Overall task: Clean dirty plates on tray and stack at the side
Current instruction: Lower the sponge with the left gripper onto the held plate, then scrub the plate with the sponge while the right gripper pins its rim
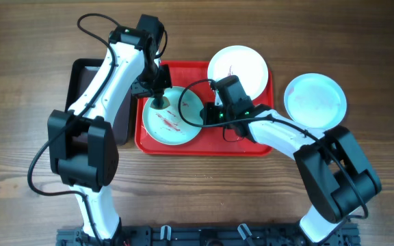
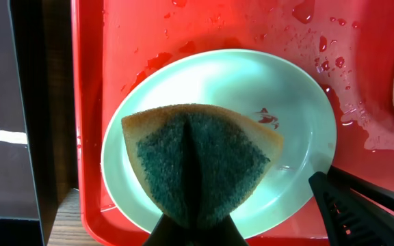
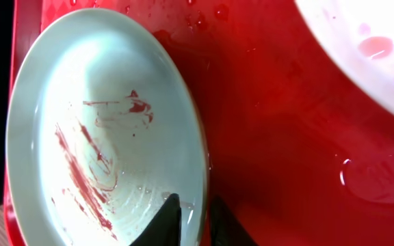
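Observation:
A mint-blue plate (image 1: 173, 116) with dark red smears lies at the left of the red tray (image 1: 252, 145). My left gripper (image 1: 158, 96) is shut on a folded green-and-tan sponge (image 2: 197, 160) held over this plate (image 2: 299, 130). My right gripper (image 1: 207, 113) is shut on the plate's right rim (image 3: 195, 171), one finger inside, one outside. A white plate (image 1: 238, 68) with red marks lies at the tray's back right. A second mint-blue plate (image 1: 314, 101) lies on the table to the right of the tray.
A black tray (image 1: 87, 78) sits left of the red tray, partly under my left arm. Water drops lie on the red tray floor (image 3: 286, 102). The wooden table (image 1: 19, 102) surrounds both trays.

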Controlling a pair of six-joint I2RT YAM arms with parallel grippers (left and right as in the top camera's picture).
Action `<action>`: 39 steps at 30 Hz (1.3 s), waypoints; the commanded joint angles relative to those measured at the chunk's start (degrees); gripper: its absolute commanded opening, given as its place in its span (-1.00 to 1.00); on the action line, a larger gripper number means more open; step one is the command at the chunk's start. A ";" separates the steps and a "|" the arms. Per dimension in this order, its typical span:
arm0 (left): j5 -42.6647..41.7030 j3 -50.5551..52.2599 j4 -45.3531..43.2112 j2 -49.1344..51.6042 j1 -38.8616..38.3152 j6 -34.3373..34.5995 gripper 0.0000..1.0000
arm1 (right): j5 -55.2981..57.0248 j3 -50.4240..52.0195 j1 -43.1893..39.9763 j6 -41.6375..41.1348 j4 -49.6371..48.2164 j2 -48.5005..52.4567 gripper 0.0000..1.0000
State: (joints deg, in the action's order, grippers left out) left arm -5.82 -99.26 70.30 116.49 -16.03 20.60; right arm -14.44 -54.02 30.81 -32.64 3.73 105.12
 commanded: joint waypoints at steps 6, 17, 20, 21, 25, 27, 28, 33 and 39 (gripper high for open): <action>1.90 0.04 -0.94 0.52 0.13 -0.74 -0.92 | 0.92 -0.50 0.09 0.94 -1.90 3.89 -0.74; 0.33 5.46 -2.78 0.52 -1.09 -0.70 -0.92 | -0.22 -0.50 0.09 -2.05 -1.81 4.09 -0.92; -0.61 10.86 -6.67 0.52 -1.88 -0.68 -0.92 | -0.22 -0.50 0.09 -2.05 -1.75 4.09 -0.91; -1.42 12.70 -8.02 0.52 -2.14 -0.68 -0.92 | -0.22 -0.50 0.09 -2.03 -1.73 4.09 -0.91; -3.76 18.91 -11.65 0.52 -2.86 -0.68 -0.92 | -0.22 -0.50 0.09 -2.03 -1.57 4.09 -0.91; -3.74 22.29 -13.20 0.52 -3.34 -0.68 -0.92 | -0.24 -0.50 0.09 -2.05 -1.57 4.09 -0.91; -3.74 23.28 -13.97 0.52 -3.52 -0.68 -0.92 | -0.24 -0.50 0.09 -2.05 -1.57 4.09 -0.91; -3.76 27.15 -18.73 0.52 -4.63 -0.68 -0.92 | -0.63 -0.50 0.09 -2.03 -1.64 4.07 -0.91; -5.70 29.42 -26.77 0.52 -8.68 -0.96 -0.92 | -0.63 -0.50 0.09 -2.05 -1.73 4.07 -0.91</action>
State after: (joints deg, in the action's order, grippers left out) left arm -9.17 -73.08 47.75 113.23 -21.17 20.60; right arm -14.52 -54.04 30.85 -33.76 1.85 107.79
